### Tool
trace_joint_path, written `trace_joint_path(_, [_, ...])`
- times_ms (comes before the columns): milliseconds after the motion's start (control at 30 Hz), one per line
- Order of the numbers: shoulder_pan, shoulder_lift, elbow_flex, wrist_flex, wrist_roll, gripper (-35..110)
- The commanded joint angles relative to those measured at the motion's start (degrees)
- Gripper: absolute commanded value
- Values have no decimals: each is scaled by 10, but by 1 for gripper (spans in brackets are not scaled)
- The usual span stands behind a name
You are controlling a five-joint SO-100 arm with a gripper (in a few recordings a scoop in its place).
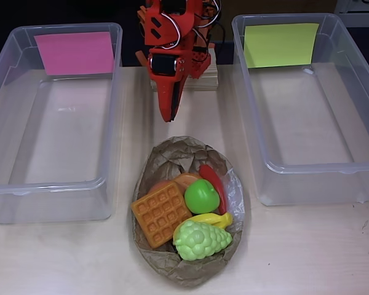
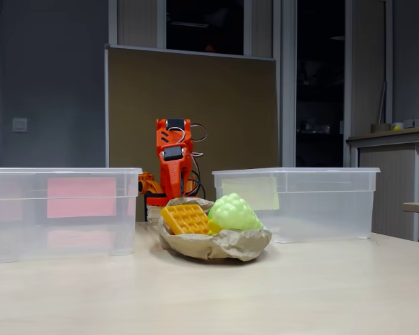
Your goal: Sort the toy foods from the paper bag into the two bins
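Note:
A crumpled brown paper bag (image 1: 172, 157) lies open at the table's middle, also seen in the fixed view (image 2: 216, 246). In it lie an orange waffle (image 1: 161, 213), a green apple (image 1: 202, 196), pale green grapes (image 1: 200, 239), a yellow banana (image 1: 214, 219), a red chili (image 1: 214, 183) and an orange rounded piece (image 1: 175, 182). The orange arm is folded behind the bag; its gripper (image 1: 167, 115) points down toward the bag's far edge, fingers together, holding nothing. The bin with the pink label (image 1: 49, 184) is left, the bin with the yellow-green label (image 1: 320, 167) right; both hold no toys.
The arm's base rests on a pale wooden block (image 1: 203, 80) between the bins. Bare table runs along the front edge and in the gaps between bag and bins. In the fixed view the waffle (image 2: 185, 218) and grapes (image 2: 234, 212) stick up above the bag.

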Motion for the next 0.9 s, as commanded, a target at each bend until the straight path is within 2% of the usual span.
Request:
trace_joint_path(0, [8,9,4,7,1,0])
trace_joint_path(233, [11,9,4,7,0,0])
trace_joint_path(400, [81,9,4,7,0,0])
trace_joint_path(600, [100,9,4,6,-1,0])
trace_joint_path(733, [65,10,4,4,-118,0])
trace_joint_path(867, [62,11,-8,-3,-131,0])
